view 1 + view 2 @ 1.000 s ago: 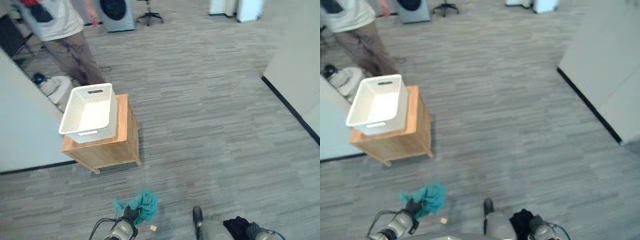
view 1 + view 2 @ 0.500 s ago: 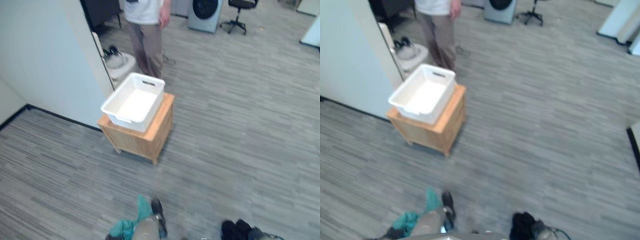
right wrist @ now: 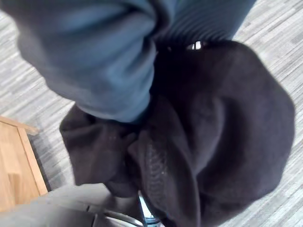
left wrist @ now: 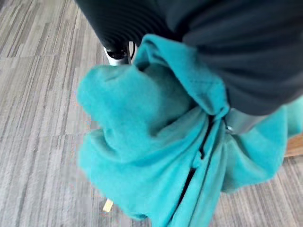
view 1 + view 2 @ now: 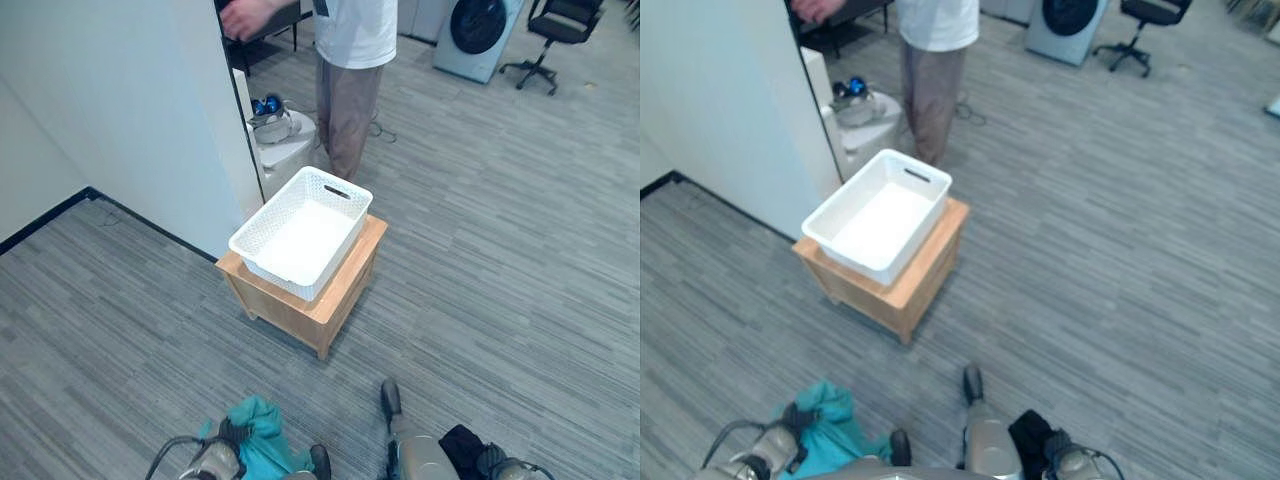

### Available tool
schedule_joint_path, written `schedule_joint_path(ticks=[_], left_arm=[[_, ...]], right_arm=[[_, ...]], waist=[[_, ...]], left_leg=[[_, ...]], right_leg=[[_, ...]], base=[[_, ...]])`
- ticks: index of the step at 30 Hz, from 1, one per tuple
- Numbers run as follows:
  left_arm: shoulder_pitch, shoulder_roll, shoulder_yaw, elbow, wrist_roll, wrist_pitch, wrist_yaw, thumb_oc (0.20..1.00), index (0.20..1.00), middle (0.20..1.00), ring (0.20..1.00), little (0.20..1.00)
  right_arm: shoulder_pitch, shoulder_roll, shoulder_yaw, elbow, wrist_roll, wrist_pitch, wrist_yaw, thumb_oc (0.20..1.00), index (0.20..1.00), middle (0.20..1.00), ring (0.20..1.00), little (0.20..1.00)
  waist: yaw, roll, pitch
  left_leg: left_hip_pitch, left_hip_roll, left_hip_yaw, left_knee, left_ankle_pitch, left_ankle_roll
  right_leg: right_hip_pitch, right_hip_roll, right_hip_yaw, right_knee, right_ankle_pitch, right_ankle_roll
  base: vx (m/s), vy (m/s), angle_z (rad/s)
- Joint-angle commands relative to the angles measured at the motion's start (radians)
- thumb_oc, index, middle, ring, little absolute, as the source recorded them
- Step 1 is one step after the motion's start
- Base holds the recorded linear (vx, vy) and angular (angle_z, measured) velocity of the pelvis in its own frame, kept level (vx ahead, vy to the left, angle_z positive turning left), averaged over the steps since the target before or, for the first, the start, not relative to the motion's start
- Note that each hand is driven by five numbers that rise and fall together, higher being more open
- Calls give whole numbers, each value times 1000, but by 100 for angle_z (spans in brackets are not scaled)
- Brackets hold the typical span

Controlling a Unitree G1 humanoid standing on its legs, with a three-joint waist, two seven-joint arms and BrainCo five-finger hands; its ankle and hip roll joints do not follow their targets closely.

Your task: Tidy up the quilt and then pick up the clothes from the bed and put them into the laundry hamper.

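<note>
Both hands are loaded, left hand (image 5: 222, 457) bunched round the teal garment (image 4: 156, 156) and right hand (image 5: 1058, 455) apparently clutching the black one (image 3: 218, 137), with the hamper (image 5: 300, 230) ahead, nearer the left hand.

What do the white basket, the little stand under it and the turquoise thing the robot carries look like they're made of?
The white basket looks like moulded plastic: matte, its walls patterned with fine perforations and handle slots cut in. The stand looks like light wood, smooth and honey-coloured with faint grain. The turquoise garment, held in the left hand, seems a soft fleece-like fabric: fuzzy, matte, falling in thick folds.
</note>
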State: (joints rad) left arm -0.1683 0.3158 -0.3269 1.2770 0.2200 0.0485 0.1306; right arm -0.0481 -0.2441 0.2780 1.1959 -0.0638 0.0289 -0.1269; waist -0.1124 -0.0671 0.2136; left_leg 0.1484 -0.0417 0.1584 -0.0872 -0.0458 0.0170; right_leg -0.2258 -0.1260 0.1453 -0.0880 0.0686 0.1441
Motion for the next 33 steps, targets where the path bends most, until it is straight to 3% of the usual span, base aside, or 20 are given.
schedule_joint_path(ticks=[1, 3, 5, 6, 7, 8, 9, 10, 11, 12, 14, 16, 17, 18, 19, 20, 22, 24, 28, 33], left_arm=[[-7, 16, 8, -21, -3, -34, 28, 200, 200, 200, 200, 200], [14, 9, 17, -20, -10, -32, 26, 200, 200, 200, 200, 200], [24, 5, 18, -25, -16, -27, 28, 200, 200, 200, 200, 200], [28, 7, 18, -26, -17, -20, 34, 200, 200, 200, 200, 200], [28, 7, 18, -27, -17, -20, 34, 200, 200, 200, 200, 200], [35, 4, 26, -24, -22, -16, 37, 200, 200, 200, 200, 200], [47, -3, 32, -23, -23, -19, 31, 200, 200, 200, 200, 200], [48, -3, 32, -23, -23, -19, 31, 200, 200, 200, 200, 200], [77, -15, 50, -12, -20, -16, 29, 200, 200, 200, 200, 200], [92, -22, 57, -3, -25, -20, 30, 200, 200, 200, 200, 200], [115, -36, 66, -11, -27, -23, 30, 200, 200, 200, 200, 200], [109, -41, 56, -9, -3, -18, 30, 200, 200, 200, 200, 200], [108, -41, 58, -9, -3, -18, 30, 200, 200, 200, 200, 200], [119, -39, 47, -14, 35, -6, 32, 200, 200, 200, 200, 200], [119, -39, 43, -20, 51, -6, 25, 200, 200, 200, 200, 200], [120, -39, 42, -21, 51, -6, 25, 200, 200, 200, 200, 200], [116, -44, 47, -34, 56, -20, 27, 200, 200, 200, 200, 200], [122, -44, 39, -25, 85, -27, 23, 200, 200, 200, 200, 200], [152, -50, 80, -7, 46, -23, 38, 200, 200, 200, 200, 200], [187, -52, 89, 9, -3, -41, 32, 200, 200, 200, 200, 200]], right_arm=[[-19, -66, -12, 6, 51, -2, 1, 200, 200, 200, 200, 200], [-15, -79, -25, 16, 67, -8, 0, 200, 200, 200, 200, 200], [-20, -100, -34, -3, 82, -13, -4, 200, 200, 200, 200, 200], [-30, -106, -29, -9, 85, -13, -7, 200, 200, 200, 200, 200], [-30, -106, -28, -9, 85, -13, -7, 200, 200, 200, 200, 200], [-62, -122, -35, -26, 115, -15, -6, 200, 200, 200, 200, 200], [-69, -123, -45, -49, 145, -23, 0, 200, 200, 200, 200, 200], [-68, -124, -44, -49, 145, -23, 0, 200, 200, 200, 200, 200], [-72, -137, -85, -100, 183, -39, 5, 200, 200, 200, 200, 200], [-75, -154, -116, -155, 217, -59, 0, 200, 200, 200, 200, 200], [-66, -183, -140, -287, 236, -86, -24, 200, 200, 200, 200, 200], [-54, -202, -179, -462, 245, -106, -32, 200, 200, 200, 200, 200], [-55, -201, -178, -463, 245, -106, -32, 200, 200, 200, 200, 200], [-38, -211, -180, -670, 231, -119, -27, 200, 200, 200, 200, 200], [-13, -227, -193, -780, 235, -141, -16, 200, 200, 200, 200, 200], [-9, -228, -194, -783, 235, -138, -16, 200, 200, 200, 200, 200], [6, -276, -273, -1019, 203, -195, -52, 200, 200, 200, 200, 200], [14, -319, -355, -1154, 171, -215, -74, 200, 200, 200, 200, 200], [-108, -371, -362, -1307, 137, -269, -106, 200, 200, 200, 200, 200], [-394, -511, -234, -1330, 143, -276, -66, 200, 200, 200, 200, 200]], waist=[[-36, 17, 17], [-43, 28, 15], [-24, 14, 47], [-16, -1, 54], [-17, 0, 54], [10, -13, 66], [16, -7, 55], [16, -8, 56], [17, 21, 37], [1, 40, 25], [-9, 54, 4], [-35, 52, 14], [-34, 53, 16], [-57, 61, 36], [-65, 59, 38], [-67, 59, 38], [-86, 48, 16], [-96, 39, -4], [-62, 36, -22], [1, 33, -64]], left_leg=[[119, 166, 12, 18, -74, -113], [63, 215, 10, 172, -14, -121], [-92, 268, 29, 452, 101, -119], [-133, 285, 81, 508, 109, -104], [-138, 287, 79, 515, 105, -104], [-221, 217, 145, 532, 16, -83], [-241, 155, 186, 439, -26, -63], [-236, 151, 187, 434, -25, -61], [-212, 126, 311, 261, -2, -72], [-151, 137, 383, 171, -14, -77], [-79, 84, 344, 69, -22, -32], [-26, 70, 331, 16, -23, -11], [-37, 82, 347, 22, -4, -9], [-19, 101, 307, 0, 10, -11], [-17, 104, 270, 0, 13, -22], [-17, 104, 266, 0, 13, -22], [-33, 100, 172, 0, -3, -43], [-35, 74, 87, 0, -21, -43], [-23, 78, 95, 1, -25, -51], [-21, 106, 94, 0, -2, -78]], right_leg=[[37, 8, -5, 132, -44, 50], [72, 21, -24, 128, -51, 20], [153, 12, -87, 106, -67, -29], [178, 6, -106, 95, -78, -49], [177, 7, -107, 94, -78, -49], [231, 1, -135, 78, -99, -60], [247, 7, -142, 83, -113, -56], [249, 4, -142, 83, -115, -54], [270, 30, -177, 108, -154, -45], [270, 37, -216, 170, -190, -23], [241, 40, -270, 327, -196, 8], [148, -4, -312, 589, -84, 99], [141, 3, -321, 581, -65, 85], [34, 29, -242, 740, -42, 85], [23, 52, -201, 699, -77, 67], [25, 50, -204, 699, -78, 67], [87, 59, -77, 357, -146, 33], [152, 57, 69, 176, -148, 26], [180, 45, 55, 121, -96, 49], [248, 25, -11, 31, -79, 22]], base=[[395, -302, 29], [372, -347, 9], [274, -399, 49], [143, -265, 66], [248, -254, 55], [290, -135, 49], [297, -131, 55], [336, 5, 38], [358, 50, 27], [415, 74, 41], [232, 86, 92], [59, -14, 141], [13, -31, 145], [29, -89, 112], [92, -47, 117], [125, -172, 145], [190, -235, 189], [200, -123, 182], [94, -157, 76], [91, -136, 12]])
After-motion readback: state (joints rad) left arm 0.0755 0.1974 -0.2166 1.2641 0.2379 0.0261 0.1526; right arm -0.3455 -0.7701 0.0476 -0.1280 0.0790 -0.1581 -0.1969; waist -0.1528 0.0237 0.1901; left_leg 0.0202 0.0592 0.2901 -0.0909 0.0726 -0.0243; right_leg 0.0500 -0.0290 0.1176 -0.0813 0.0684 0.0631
